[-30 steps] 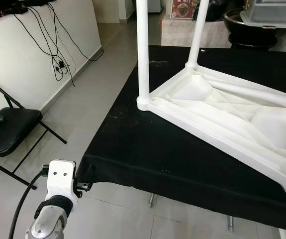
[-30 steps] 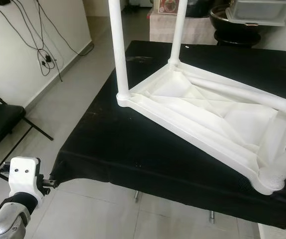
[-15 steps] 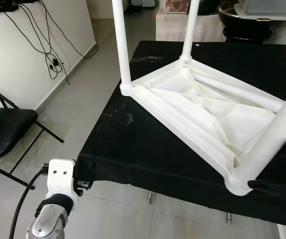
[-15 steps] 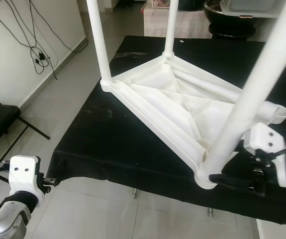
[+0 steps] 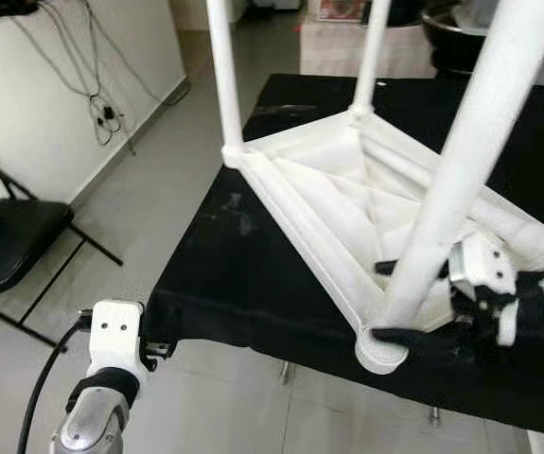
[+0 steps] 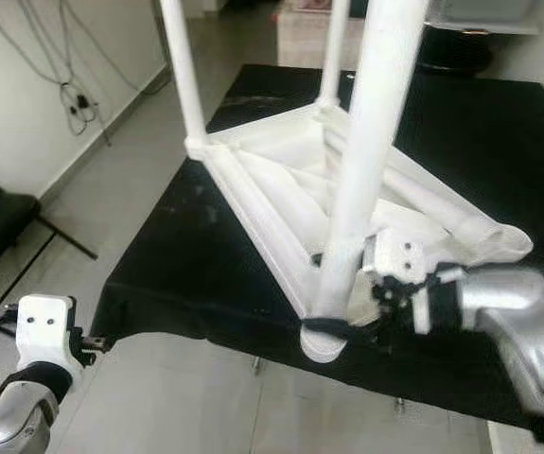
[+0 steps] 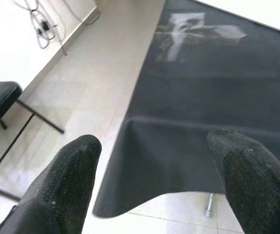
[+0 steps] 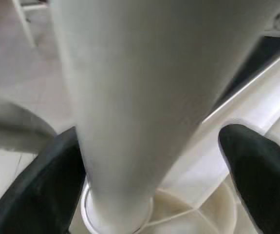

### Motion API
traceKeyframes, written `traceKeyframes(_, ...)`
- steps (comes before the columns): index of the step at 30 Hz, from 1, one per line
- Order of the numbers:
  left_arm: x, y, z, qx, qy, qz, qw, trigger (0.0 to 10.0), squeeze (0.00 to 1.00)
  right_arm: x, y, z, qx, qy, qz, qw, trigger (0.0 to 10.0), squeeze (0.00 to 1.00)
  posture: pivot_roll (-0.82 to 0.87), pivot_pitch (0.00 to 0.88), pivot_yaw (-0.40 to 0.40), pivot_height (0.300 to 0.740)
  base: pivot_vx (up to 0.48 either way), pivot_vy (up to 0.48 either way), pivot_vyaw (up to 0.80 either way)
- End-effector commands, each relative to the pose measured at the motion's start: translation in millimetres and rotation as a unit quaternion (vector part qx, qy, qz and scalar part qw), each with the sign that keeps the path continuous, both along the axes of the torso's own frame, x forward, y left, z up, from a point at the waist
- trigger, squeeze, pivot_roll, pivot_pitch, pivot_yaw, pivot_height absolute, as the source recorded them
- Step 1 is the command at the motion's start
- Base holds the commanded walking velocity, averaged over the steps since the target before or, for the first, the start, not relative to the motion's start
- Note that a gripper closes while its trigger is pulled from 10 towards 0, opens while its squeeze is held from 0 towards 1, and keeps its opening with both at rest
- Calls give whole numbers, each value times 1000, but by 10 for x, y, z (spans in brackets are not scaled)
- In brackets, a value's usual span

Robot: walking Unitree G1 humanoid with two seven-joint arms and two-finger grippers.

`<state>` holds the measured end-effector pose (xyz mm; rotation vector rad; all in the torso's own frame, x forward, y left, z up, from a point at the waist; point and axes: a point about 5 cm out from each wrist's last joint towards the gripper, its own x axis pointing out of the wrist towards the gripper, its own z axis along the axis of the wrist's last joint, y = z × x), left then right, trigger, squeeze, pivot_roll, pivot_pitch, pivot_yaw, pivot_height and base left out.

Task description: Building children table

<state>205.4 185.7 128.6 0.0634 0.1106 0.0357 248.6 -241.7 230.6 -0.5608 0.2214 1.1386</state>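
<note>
A white children's table lies upside down on a black-covered work table. Two legs stand up at its far corners. A third leg rises from the near corner socket. My right gripper is open around that leg's base, one finger against it and the other finger a little off it. Another leg lies loose across the underside. My left gripper is open and empty at the work table's near left corner, just in front of the cloth edge.
A black folding chair stands on the tiled floor to the left. Cables hang down the white wall behind it. The black cloth's corner hangs just ahead of my left gripper. Blurred dark things stand beyond the far edge.
My right gripper has come in from the right and now straddles the base of the near leg, which stands steeper in its corner socket. The children's table has turned. The left arm has not moved.
</note>
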Motion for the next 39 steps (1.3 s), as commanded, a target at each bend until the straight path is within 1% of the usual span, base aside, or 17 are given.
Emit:
traceKeyframes(1, -19, -5, -2, 10, 5, -2, 1000, 10000, 0, 32, -269, 1, -83, 22, -11, 996, 10000, 0, -74, 117, -12, 740, 0, 0, 0)
traceKeyframes(3, -19, -5, -2, 10, 5, -2, 1000, 10000, 0, 32, -269, 1, -83, 22, -11, 996, 10000, 0, -74, 117, -12, 740, 0, 0, 0)
traceKeyframes(5, -36, -42, 1, 11, 6, -12, 1000, 10000, 0, 30, -547, 64, -168, 60, -21, 984, 10000, 0, -67, 119, -20, 740, 0, 0, 0)
traceKeyframes(7, -55, -76, 6, 11, 6, -24, 1000, 10000, 0, 66, -715, 101, -230, 67, -42, 970, 10000, 0, -64, 121, -22, 740, 0, 0, 0)
traceKeyframes(8, -55, -76, 6, 11, 6, -24, 1000, 10000, 0, 66, -715, 101, -230, 67, -42, 970, 10000, 0, -64, 121, -22, 740, 0, 0, 0)
traceKeyframes(10, -76, -140, 7, 11, 8, -47, 999, 10000, 0, 145, -829, 106, -284, 65, -64, 955, 10000, 0, -60, 122, -26, 740, 0, 0, 0)
traceKeyframes(13, -91, -177, 9, 11, 9, -60, 998, 10000, 0, 159, -855, 107, -293, 70, -64, 951, 10000, 0, -53, 124, -31, 740, 0, 0, 0)
traceKeyframes(17, -126, -231, 11, 9, 12, -82, 997, 10000, 0, 214, -826, 115, -281, 82, -43, 955, 10000, 0, -50, 127, -31, 740, 0, 0, 0)
traceKeyframes(18, -150, -267, 13, 7, 13, -99, 995, 10000, 0, 317, -832, 58, -297, 80, -37, 951, 10000, 0, -53, 132, -33, 740, 0, 0, 0)
traceKeyframes(21, -155, -280, 13, 7, 13, -104, 994, 10000, 0, 351, -841, 23, -309, 80, -37, 947, 10000, 0, -53, 132, -33, 740, 0, 0, 0)
traceKeyframes(23, -169, -343, 31, -3, 8, -126, 992, 10000, 0, 539, -816, -61, -339, 50, -67, 937, 10000, 0, -73, 130, -40, 740, 0, 0, 0)
traceKeyframes(24, -169, -343, 31, -3, 8, -126, 992, 10000, 0, 539, -816, -61, -339, 50, -67, 937, 10000, 0, -73, 130, -40, 740, 0, 0, 0)
traceKeyframes(26, -186, -411, 47, -11, 6, -150, 989, 10000, 0, 678, -740, -87, -353, 25, -69, 933, 10000, 0, -71, 129, -35, 740, 0, 0, 0)
traceKeyframes(29, -198, -438, 53, -14, 7, -160, 987, 10000, 0, 705, -692, -95, -350, 25, -58, 935, 10000, 0, -71, 129, -35, 740, 0, 0, 0)
traceKeyframes(33, -212, -471, 56, -13, 8, -173, 985, 10000, 0, 741, -550, -96, -335, 26, -20, 942, 10000, 0, -70, 128, -30, 740, 0, 0, 0)
traceKeyframes(34, -220, -497, 62, -20, 10, -179, 984, 10000, 0, 766, -401, -84, -314, 28, 26, 949, 10000, 0, -70, 128, -29, 740, 0, 0, 0)
traceKeyframes(39, -235, -538, 75, -27, 11, -192, 981, 10000, 0, 776, -224, -60, -292, 34, 87, 952, 10000, 0, -71, 129, -30, 740, 0, 0, 0)
